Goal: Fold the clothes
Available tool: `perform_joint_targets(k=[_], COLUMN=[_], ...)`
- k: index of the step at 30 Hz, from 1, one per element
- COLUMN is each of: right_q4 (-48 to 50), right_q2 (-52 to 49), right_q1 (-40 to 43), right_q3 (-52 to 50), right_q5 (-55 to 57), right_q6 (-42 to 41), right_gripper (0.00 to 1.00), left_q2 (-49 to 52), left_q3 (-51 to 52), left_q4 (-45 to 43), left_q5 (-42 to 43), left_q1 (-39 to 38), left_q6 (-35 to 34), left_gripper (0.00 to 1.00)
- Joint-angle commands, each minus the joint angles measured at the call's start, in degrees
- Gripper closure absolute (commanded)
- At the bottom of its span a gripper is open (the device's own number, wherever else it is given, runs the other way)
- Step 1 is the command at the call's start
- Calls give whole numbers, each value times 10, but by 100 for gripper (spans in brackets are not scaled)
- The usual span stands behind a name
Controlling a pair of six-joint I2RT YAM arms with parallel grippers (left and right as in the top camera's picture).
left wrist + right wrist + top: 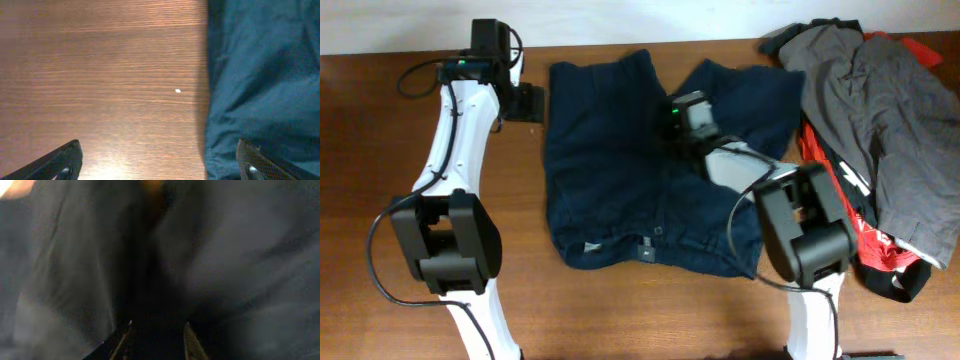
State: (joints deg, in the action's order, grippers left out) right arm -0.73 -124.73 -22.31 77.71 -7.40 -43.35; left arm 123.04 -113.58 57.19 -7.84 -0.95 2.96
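The dark navy shorts (600,180) lie flat on the wooden table (380,150), waistband toward the front edge and the two legs toward the back. My left gripper (532,104) is open just beside the outer edge of the left leg. In the left wrist view its jaws (160,165) straddle that hem, with one finger over the blue cloth (265,75) and the other over bare wood. My right gripper (672,125) is down at the crotch between the legs. In the right wrist view its fingers (157,340) stand close together with dark cloth (240,255) bunched between them.
A grey garment (880,100) lies heaped on red-and-black garments (865,245) at the right end of the table, close to the right leg. A tiny white speck (178,90) lies on the wood by the left leg.
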Motion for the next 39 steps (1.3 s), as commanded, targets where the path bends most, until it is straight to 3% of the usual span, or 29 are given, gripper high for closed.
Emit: perform_joint_targets(k=[1,6,10,17,20,25,33,36,39], right_q4=[-38,-184,-338,-626,-708,-742,-677,-640,-601], right_q2=[-24,-24,-24,-7,20,24,23,20,18], right_q1=[-60,-112,-128,-75,-31,68,181,197,201], right_q3=[19,89,153,335,370,364,292,247,206], right_q5=[-66,-118,-121,-100,-19,0,-108,-133,-159], right_q6=[17,80,150,222,239,314,450,492,525], right_gripper=[63,62,55,40,34,27,24,26,36], left_q2=[-10,-10,-10,-10,-10,-10,-10,-10,-10], left_q3=[-9,-9,-9,-9,-9,-9,-9,-9,-9], left_q4=[-1,-1,0,4,6,6,5,5,3], left_q5=[-19,-19,-19,-3,9,88,92,92,92], left_q1=[24,55,80,96,95,94,77,67,59], left_q6=[1,1,1,1,4,45,53,58,57], left_gripper=[2,2,2,2,2,2,3,2,3])
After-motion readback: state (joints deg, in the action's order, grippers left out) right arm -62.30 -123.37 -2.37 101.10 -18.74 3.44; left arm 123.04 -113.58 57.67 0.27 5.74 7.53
